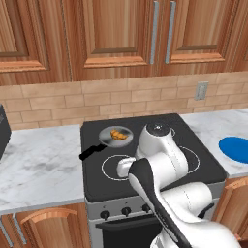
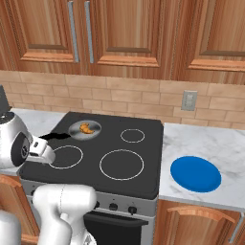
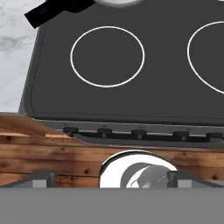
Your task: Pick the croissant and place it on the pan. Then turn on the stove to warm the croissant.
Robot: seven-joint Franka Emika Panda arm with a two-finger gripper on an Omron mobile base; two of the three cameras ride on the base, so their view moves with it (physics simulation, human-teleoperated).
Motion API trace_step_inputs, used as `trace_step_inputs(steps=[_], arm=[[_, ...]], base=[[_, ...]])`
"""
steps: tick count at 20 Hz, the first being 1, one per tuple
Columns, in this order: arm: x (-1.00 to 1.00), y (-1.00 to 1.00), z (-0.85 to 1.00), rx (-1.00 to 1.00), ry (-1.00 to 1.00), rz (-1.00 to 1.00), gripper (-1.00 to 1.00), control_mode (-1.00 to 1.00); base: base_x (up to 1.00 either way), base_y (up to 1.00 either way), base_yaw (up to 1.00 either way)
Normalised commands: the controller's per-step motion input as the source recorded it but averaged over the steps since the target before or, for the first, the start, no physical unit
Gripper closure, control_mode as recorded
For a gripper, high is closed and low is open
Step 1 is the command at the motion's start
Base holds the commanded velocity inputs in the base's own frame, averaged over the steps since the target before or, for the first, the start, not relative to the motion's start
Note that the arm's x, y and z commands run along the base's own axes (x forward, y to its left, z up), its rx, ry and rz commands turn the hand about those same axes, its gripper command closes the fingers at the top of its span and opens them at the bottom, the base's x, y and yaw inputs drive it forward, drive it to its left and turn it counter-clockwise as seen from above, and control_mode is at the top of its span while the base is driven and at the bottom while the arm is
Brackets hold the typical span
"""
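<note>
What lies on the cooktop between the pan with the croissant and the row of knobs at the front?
Only the front-left burner ring, bare black glass. The hand view shows it between the pan handle and the knobs.

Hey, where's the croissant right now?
The croissant lies in the pan on the stove's back left burner; in the right base view it sits left of the small back ring.

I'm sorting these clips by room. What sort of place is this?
A home kitchen, rendered: a black stove with knobs, wooden cupboards above a brick wall, and marble counters.
</note>
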Motion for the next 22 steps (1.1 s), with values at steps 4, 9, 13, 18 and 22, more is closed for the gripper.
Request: trace_step_inputs(steps=[4, 9, 13, 18, 22], arm=[[-0.24, 0.04, -0.39, -0.01, -0.1, -0.02, -1.0, -1.0], [-0.28, 0.0, -0.42, -0.02, -0.07, -0.02, -1.0, -1.0], [-0.19, 0.05, -0.43, -0.04, -0.03, -0.03, -1.0, -1.0], [-0.03, 0.09, -0.38, -0.03, -0.01, -0.01, -1.0, -1.0], [0.0, 0.12, -0.32, -0.03, 0.0, 0.0, -1.0, -1.0]], base=[[0.0, 0.0, 0.0], [0.0, 0.0, 0.0], [0.0, 0.0, 0.0], [0.0, 0.0, 0.0], [0.0, 0.0, 0.0]])
